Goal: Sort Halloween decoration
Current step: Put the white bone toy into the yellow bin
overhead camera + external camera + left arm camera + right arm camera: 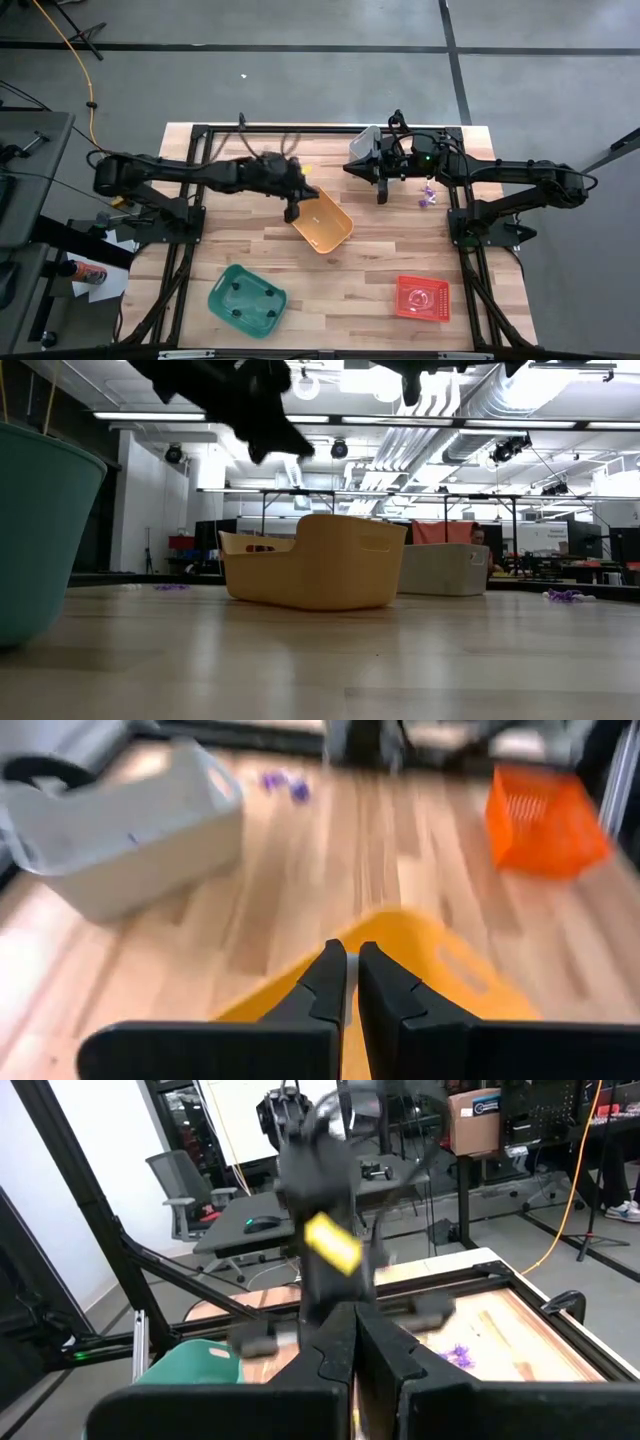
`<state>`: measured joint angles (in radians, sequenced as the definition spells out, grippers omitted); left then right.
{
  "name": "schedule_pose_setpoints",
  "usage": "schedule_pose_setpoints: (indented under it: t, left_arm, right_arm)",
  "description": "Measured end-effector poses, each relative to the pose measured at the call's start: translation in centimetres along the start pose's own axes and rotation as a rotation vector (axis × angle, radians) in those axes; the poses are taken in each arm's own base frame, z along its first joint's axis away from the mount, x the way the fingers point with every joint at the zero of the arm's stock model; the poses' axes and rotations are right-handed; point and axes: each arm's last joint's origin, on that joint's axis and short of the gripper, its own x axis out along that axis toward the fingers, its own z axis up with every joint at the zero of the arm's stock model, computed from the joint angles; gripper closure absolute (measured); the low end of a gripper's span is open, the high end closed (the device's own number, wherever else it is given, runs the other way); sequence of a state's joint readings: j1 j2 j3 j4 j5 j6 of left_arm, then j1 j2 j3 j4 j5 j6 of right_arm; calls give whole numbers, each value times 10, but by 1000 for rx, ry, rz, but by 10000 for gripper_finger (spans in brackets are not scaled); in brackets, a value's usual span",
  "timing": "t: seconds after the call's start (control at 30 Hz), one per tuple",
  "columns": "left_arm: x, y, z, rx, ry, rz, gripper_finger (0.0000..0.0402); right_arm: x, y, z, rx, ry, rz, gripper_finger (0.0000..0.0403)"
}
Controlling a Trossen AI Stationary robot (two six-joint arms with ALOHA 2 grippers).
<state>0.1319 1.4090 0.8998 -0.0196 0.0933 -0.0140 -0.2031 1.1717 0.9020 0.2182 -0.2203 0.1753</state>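
- Hovering my left claw (pixel 292 212), clenched on something thin and whitish, over the yellow bin (pixel 323 223) mid-bench.
- My right claw (pixel 381 195), clenched too, waits beside the grey bin (pixel 364 143).
- Purple trinkets (pixel 427 196) near the bench's right edge need an opened, level approach, I judge.

The table (pixel 350 280) is pale wood with plank stripes, framed in black. On it sit a yellow-orange bin (pixel 323 224), a teal-green bin (pixel 247 299), a red-orange mesh-patterned bin (pixel 422 298) and a light grey bin (pixel 364 144). Small purple trinkets (pixel 427 196) lie near the right arm. Both arms are black. The floor (pixel 300 70) is grey with dark lines.
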Motion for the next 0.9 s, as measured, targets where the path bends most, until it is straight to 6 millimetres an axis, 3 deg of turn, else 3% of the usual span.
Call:
schedule_pose_setpoints:
  t: [0.2, 0.37, 0.6, 0.9]
  left_arm:
    - [42, -3, -31, 41, 163, -21, 397]
    - [62, -4, -51, 38, 250, -29, 397]
    - [73, -4, -63, 37, 296, -21, 397]
    - [73, -3, -62, 14, 292, 0, 381]
  right_arm:
    - [0, 0, -1, 8, 14, -10, 401]
    - [0, -1, -3, 14, 30, -14, 401]
    - [0, -1, -5, 18, 46, -18, 401]
    - [0, -1, -5, 11, 47, -18, 401]
